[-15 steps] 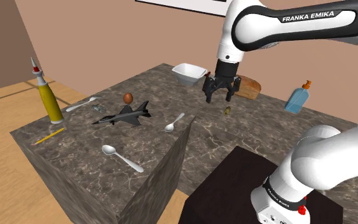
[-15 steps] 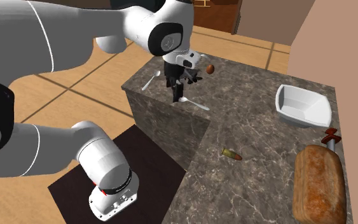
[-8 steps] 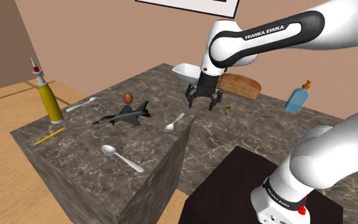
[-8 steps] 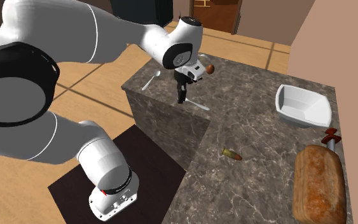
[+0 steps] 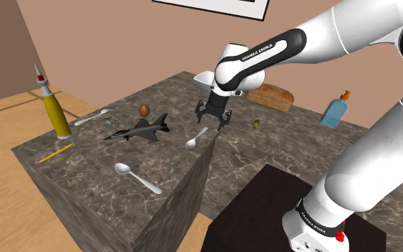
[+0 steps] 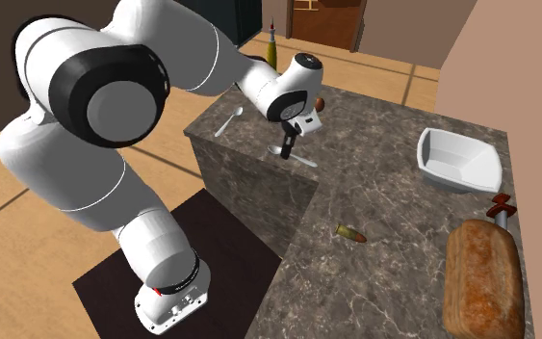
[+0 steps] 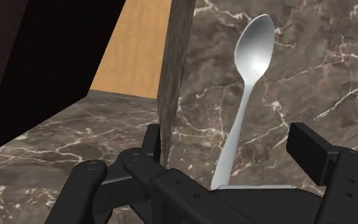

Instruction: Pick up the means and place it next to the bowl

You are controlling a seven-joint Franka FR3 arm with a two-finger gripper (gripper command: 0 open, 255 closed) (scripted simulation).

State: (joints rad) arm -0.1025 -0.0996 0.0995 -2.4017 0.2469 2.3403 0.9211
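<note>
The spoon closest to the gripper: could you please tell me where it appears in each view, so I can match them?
Shoulder view: spoon at mid-picture, under the gripper.
Second exterior view: spoon in the upper middle, near the counter's edge.
Wrist view: spoon running away from between the open gripper's fingers.
Shared landmark: the counter's inner corner, right beside the spoon.
</note>
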